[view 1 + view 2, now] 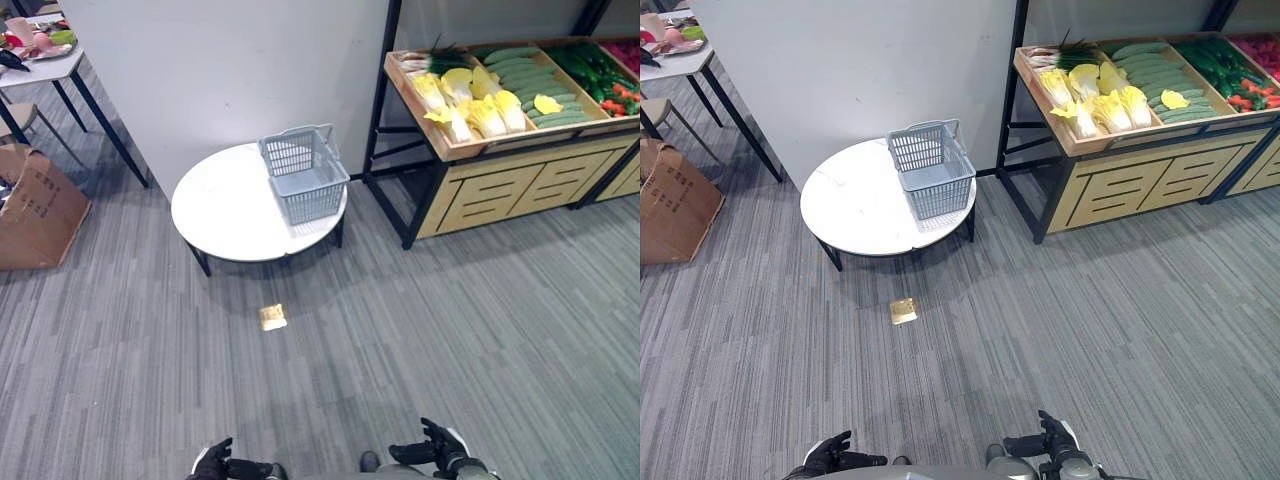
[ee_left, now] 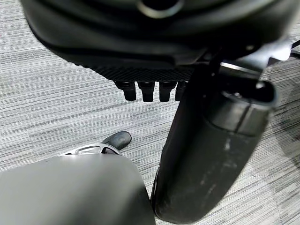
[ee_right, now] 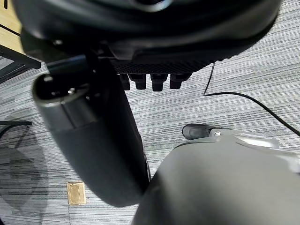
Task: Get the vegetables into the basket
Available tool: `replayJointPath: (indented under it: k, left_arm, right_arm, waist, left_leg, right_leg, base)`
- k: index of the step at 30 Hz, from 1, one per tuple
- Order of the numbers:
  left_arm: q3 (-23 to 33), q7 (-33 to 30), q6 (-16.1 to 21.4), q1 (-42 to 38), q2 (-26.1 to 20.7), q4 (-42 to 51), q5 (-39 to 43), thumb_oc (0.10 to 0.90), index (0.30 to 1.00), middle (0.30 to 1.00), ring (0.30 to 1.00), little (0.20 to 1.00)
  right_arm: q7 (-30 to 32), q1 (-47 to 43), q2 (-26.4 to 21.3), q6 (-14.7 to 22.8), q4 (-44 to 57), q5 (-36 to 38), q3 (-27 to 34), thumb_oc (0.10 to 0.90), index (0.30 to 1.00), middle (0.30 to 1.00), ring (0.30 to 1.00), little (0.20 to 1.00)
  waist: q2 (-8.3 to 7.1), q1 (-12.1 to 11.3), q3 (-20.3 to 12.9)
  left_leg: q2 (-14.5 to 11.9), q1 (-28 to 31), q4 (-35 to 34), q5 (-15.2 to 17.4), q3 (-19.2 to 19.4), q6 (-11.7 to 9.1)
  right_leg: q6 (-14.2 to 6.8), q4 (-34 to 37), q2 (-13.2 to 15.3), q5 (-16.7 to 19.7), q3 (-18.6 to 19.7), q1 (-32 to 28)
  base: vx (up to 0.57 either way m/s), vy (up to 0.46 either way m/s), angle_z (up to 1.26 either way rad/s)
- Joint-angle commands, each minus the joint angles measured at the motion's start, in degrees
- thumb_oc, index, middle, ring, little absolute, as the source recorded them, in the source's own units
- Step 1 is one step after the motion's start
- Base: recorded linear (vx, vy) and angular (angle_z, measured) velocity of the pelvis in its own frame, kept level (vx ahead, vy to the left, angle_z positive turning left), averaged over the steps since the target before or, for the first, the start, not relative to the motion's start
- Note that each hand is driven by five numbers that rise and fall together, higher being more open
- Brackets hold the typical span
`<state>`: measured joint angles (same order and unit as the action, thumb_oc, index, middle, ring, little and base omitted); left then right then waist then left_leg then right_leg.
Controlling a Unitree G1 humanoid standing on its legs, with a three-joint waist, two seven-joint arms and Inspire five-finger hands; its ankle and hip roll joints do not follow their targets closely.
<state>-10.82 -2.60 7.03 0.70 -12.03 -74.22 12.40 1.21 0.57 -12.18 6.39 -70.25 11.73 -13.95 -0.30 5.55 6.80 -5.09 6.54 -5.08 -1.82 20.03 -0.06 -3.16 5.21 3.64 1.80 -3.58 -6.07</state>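
1. The grey plastic mesh basket sits on the round white worktop, near its far right edge, and nothing shows inside it.
2. The vegetables are all on the wooden produce shelf, well apart from the basket: pale yellow-white cabbages in the left bin, long green cucumbers beside them, and darker green and red produce further right.
3. The left robot hand hangs low at the near edge with relaxed fingers, holding nothing.
4. The right robot hand is low too, fingers loosely spread, also empty.
5. I judge the task not begun: nothing is picked, and both hands are far from the shelf.
6. Risk one: the basket stands close to the worktop's rim, so a clumsy drop or a nudge from an arm could push it off.
7. Risk two: the cabbages look bulky and rounded, so a weak grasp could let one slip on the way between shelf and worktop.
8. Risk three: the black shelf frame stands between basket and bins; a swinging arm could clip it.
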Motion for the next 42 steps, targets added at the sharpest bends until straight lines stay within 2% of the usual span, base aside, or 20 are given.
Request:
replayJointPath:
  k: [1, 34, 40, 42]
  left_arm:
    - [-1.47, -0.22, 1.77, -3.04, 2.65, -0.61, -0.40, 0.900, 1.000, 1.000, 1.000, 1.000]
    - [-3.69, -0.59, 1.79, -3.32, 3.49, 2.72, 1.20, 0.900, 1.000, 1.000, 1.000, 1.000]
    - [-3.06, -1.69, 2.17, -4.69, 2.43, 3.21, 2.05, 0.900, 1.000, 1.000, 1.000, 1.000]
    - [-2.44, -1.62, 2.12, -4.73, 2.36, 3.12, 2.87, 0.900, 1.000, 1.000, 1.000, 1.000]
  right_arm:
    - [-0.11, 0.28, -0.86, -0.66, -3.35, -0.36, -2.79, 0.900, 1.000, 1.000, 1.000, 1.000]
    - [0.02, -0.76, -3.00, -0.65, -2.58, -0.04, -2.77, 0.900, 1.000, 1.000, 1.000, 1.000]
    - [0.66, -1.75, -3.78, -0.12, -1.92, 1.92, -1.87, 0.900, 1.000, 1.000, 1.000, 1.000]
    - [0.60, -1.67, -4.02, 0.08, -2.00, 1.99, -1.65, 0.900, 1.000, 1.000, 1.000, 1.000]
  waist:
    - [-0.14, 0.58, 1.99]
    - [1.00, 0.32, 3.87]
    - [2.11, 0.70, 6.24]
    - [2.18, 0.87, 6.36]
  left_leg:
    - [-2.82, 4.68, 0.08, 4.16, -4.41, -6.08]
    - [-3.65, 4.23, 0.08, 3.15, -5.17, -6.59]
    - [-6.06, 2.45, 0.74, 1.57, -5.51, -6.87]
    - [-6.57, 1.60, 3.06, 1.76, -5.53, -7.16]
  right_leg:
    - [-4.27, -0.21, 3.47, -1.61, 0.93, -0.77]
    - [-3.63, -0.21, 2.58, -2.10, 0.34, -0.82]
    - [-2.43, -12.85, 0.20, -7.01, 1.49, 7.49]
    - [-1.81, -14.36, -0.35, -8.14, 1.87, 8.18]
  base:
    - [0.00, 0.000, 0.00]
    - [0.00, -0.002, 0.00]
    - [-0.05, -0.071, -0.01]
    - [0.00, -0.118, -0.01]
